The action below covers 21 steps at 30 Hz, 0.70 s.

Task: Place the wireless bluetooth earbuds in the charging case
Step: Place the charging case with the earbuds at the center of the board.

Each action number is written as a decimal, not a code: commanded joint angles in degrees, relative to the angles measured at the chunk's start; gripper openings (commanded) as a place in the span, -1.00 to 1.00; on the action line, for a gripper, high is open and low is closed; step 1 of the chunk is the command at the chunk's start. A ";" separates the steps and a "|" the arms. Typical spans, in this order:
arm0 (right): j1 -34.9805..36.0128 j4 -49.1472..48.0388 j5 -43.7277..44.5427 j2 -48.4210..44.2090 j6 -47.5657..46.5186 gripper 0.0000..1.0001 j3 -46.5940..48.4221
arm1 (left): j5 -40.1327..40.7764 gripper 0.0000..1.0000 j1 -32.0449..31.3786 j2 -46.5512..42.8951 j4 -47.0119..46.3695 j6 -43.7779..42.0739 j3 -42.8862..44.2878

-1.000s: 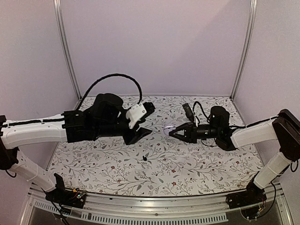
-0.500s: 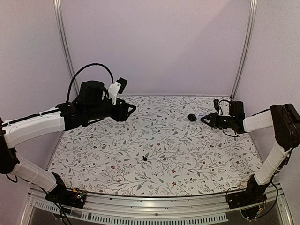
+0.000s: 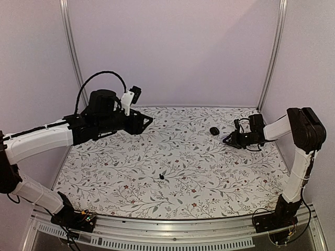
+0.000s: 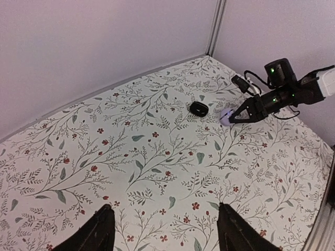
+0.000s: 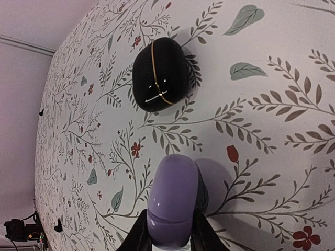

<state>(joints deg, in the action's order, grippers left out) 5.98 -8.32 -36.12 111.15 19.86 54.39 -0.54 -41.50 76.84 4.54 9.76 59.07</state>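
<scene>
Right wrist view showed the right gripper [image 5: 171,232] closed narrowly on a pale lavender piece [image 5: 172,198], one finger against each side. Judging by the shadow under it, the piece rested on or just above the patterned cloth [image 5: 272,157]. A dark part showed behind the lavender body; whether it belonged to that piece could not be determined.

The charging case [image 5: 159,74], black and rounded with a thin gold seam, lay flat on the cloth just ahead of those fingertips. It was apart from the lavender piece and not touching it. The seam showed no gap, so the case was judged closed. Assessment: both items were kept low and close together on the right gripper's side, within its own short reach.

The left gripper [image 4: 165,209] hung high above the cloth with its fingers spread wide and nothing between them, facing across toward the right gripper. Assessment: it stood clear of the work and was free to fetch.

One of the wireless bluetooth earbuds [image 3: 162,177] lay on the cloth well apart from both grippers, nearer the arm bases than either one. The second could not be picked out with certainty among the cloth's dark leaf marks.

Obstructions: nothing stood between either gripper and the visible earbud. In my judgement the hindrances were the closed case, the right gripper being occupied, and the busy pattern hiding small black parts.
</scene>
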 commanded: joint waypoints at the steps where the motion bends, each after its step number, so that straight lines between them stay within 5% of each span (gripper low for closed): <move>1: -0.30 3.53 0.00 1.29 -1.28 -0.48 2.76 | -0.35 0.33 0.79 -1.57 -1.22 0.49 -0.80; 12: -1.85 8.32 7.70 -8.41 -1.60 0.25 0.55 | 1.59 0.36 0.83 -3.49 -0.16 0.40 -1.07; 21: -0.05 11.11 5.73 -7.21 -9.55 0.42 10.92 | 1.53 0.38 0.92 -3.57 -0.62 0.23 -1.06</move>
<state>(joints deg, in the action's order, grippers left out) 4.23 -0.19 -30.41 101.06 15.49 58.52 0.69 -41.43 74.46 4.64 9.91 58.46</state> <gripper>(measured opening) 0.702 0.689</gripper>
